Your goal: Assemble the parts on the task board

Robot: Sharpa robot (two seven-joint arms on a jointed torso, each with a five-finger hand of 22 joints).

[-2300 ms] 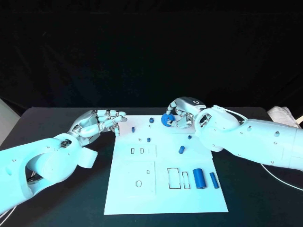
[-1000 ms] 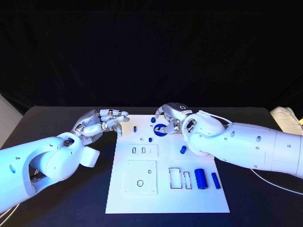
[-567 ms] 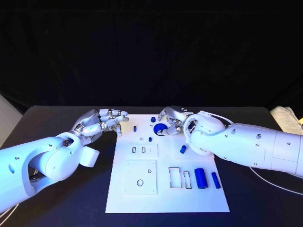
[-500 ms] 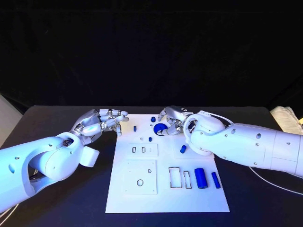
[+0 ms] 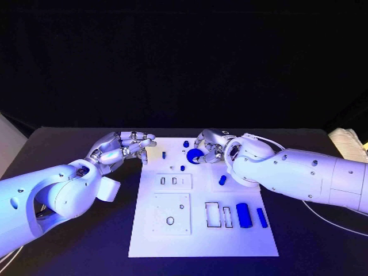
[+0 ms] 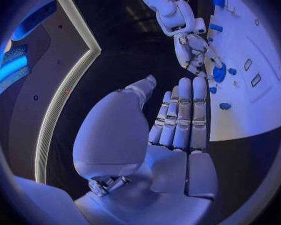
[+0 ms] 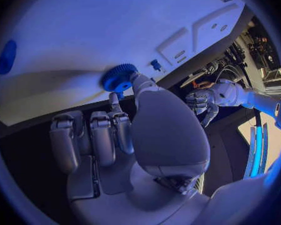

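The white task board [image 5: 202, 241] lies in the middle of the table. My right hand [image 5: 213, 145] hovers over its far edge and pinches a blue gear [image 5: 194, 154] between thumb and a finger; the right wrist view shows the gear [image 7: 118, 77] just above the board [image 7: 72, 45]. My left hand [image 5: 120, 148] sits at the board's far left corner, holding nothing, its fingers [image 6: 181, 115] stretched side by side with the thumb apart. Small blue pegs [image 5: 163, 155] [image 5: 187, 145] [image 5: 181, 168] stand near the gear. Two blue cylinders [image 5: 243, 215] [image 5: 261, 217] lie at the right.
Another blue piece [image 5: 222, 180] lies mid-board by my right forearm. Two small slots [image 5: 168, 180], a raised square plate [image 5: 171, 213] and two rectangular frames [image 5: 211, 214] mark the board. Black table [image 5: 84, 241] surrounds the board.
Over the first second my right hand brought the gear down and a little left over the board's far edge. It has hardly moved since. The left hand has stayed put.
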